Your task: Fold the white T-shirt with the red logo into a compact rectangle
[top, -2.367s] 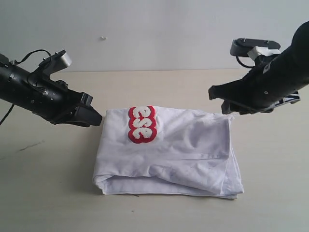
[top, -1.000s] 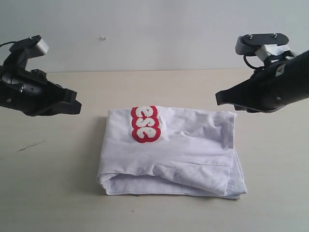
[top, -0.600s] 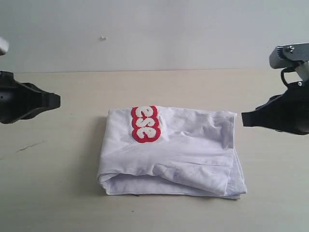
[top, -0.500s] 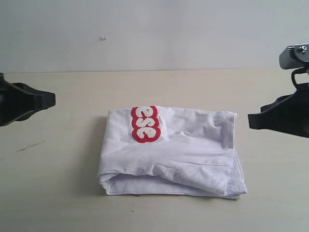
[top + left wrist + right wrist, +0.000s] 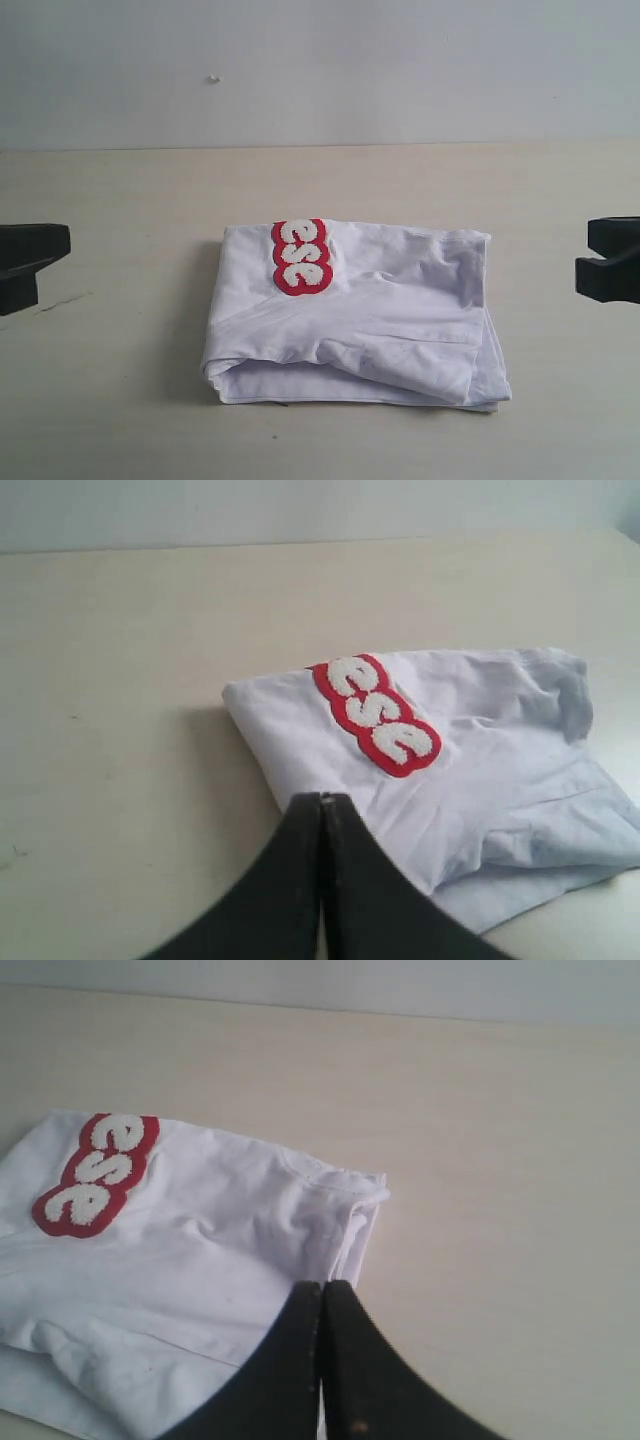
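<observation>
- T-shirt (image 5: 360,320) is seen folded into a rough rectangle at the middle of the table (image 5: 110,400), with the logo (image 5: 300,257) showing on top.
- Empty and pressed together, left gripper (image 5: 322,800) and right gripper (image 5: 322,1286) are held well clear at either side, which suggests the folding is finished.

Red logo (image 5: 301,257) on white T-shirt (image 5: 380,320) — reads "ese".

A pale beige tabletop (image 5: 400,180) fills the lower part of the exterior view, matte and evenly lit, with soft shadows. Behind it rises a plain light grey wall (image 5: 420,70) that meets the tabletop's far edge in a straight line. 1 small speck (image 5: 213,78) marks the wall. A thin dark scuff (image 5: 64,299) lies on the tabletop at the left.
</observation>
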`<action>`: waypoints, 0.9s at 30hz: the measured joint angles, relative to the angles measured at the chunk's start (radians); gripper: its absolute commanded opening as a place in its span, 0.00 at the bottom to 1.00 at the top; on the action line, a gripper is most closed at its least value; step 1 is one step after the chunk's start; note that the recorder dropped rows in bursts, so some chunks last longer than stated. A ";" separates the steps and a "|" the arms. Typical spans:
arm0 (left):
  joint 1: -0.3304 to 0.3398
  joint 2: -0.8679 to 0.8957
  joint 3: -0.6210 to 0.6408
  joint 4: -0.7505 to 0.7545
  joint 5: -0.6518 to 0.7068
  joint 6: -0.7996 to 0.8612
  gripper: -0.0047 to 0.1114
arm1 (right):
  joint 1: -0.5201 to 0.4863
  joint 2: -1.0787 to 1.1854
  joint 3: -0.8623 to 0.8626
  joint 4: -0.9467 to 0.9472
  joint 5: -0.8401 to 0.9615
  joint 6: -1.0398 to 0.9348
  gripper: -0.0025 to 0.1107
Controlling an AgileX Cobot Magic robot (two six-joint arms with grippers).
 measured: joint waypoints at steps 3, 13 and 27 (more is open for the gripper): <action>0.000 -0.069 0.040 0.000 0.000 0.000 0.04 | 0.000 -0.065 0.022 0.000 0.000 0.000 0.02; 0.000 -0.275 0.135 0.000 0.000 -0.008 0.04 | 0.000 -0.220 0.036 0.006 0.072 0.000 0.02; 0.000 -0.311 0.146 0.000 0.000 -0.014 0.04 | 0.000 -0.249 0.036 0.032 0.118 0.000 0.02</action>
